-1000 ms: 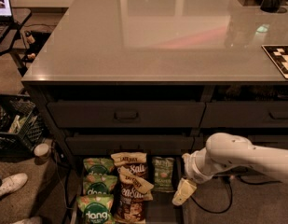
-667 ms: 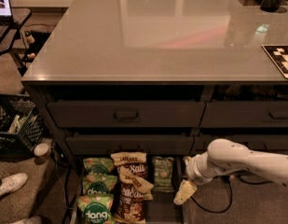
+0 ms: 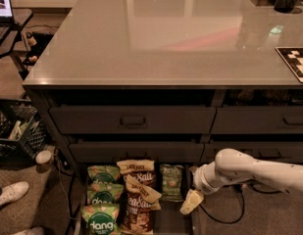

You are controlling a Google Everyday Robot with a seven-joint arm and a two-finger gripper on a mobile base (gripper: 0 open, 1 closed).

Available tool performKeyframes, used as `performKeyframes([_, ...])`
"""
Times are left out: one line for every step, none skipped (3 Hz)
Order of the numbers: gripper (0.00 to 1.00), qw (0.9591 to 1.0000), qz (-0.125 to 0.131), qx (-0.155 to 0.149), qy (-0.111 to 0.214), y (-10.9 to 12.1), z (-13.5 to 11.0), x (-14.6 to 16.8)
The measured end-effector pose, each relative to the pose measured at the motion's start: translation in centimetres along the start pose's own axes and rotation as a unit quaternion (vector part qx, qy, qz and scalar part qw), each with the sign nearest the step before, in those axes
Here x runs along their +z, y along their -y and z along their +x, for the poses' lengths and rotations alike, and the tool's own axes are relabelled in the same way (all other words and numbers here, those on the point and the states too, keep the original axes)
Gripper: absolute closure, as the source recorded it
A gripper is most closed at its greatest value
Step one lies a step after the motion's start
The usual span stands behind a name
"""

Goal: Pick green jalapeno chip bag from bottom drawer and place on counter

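Observation:
The green jalapeno chip bag (image 3: 171, 181) is a slim pale-green bag lying in the open bottom drawer (image 3: 166, 219), at the right end of the row of bags. My gripper (image 3: 190, 202) hangs on the white arm that comes in from the right. It is just right of and a little below the bag, at the drawer's right rail, and does not touch it. The counter (image 3: 161, 38) is the wide glossy grey top above the dark drawers.
In the drawer, green "dang" bags (image 3: 101, 219) lie at the left and brown "Sea Salt" bags (image 3: 138, 195) in the middle. A black crate (image 3: 16, 131) and a shoe (image 3: 9, 195) are on the floor at the left. A checkered board (image 3: 295, 62) lies at the counter's right edge.
My gripper and arm have shifted slightly left and down beside the drawer. The bags have not moved.

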State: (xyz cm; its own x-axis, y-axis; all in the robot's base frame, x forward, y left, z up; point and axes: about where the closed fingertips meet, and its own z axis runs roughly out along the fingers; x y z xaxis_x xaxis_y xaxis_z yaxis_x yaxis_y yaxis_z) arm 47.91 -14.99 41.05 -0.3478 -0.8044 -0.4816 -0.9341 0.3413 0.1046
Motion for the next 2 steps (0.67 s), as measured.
performKeyframes([0.0, 0.9996, -0.002, 0.001, 0.028, 1.3, 0.7, 2.6])
performKeyframes([0.0, 0.9975, 0.002, -0.015, 0.069, 4.1, 1.4, 6.7])
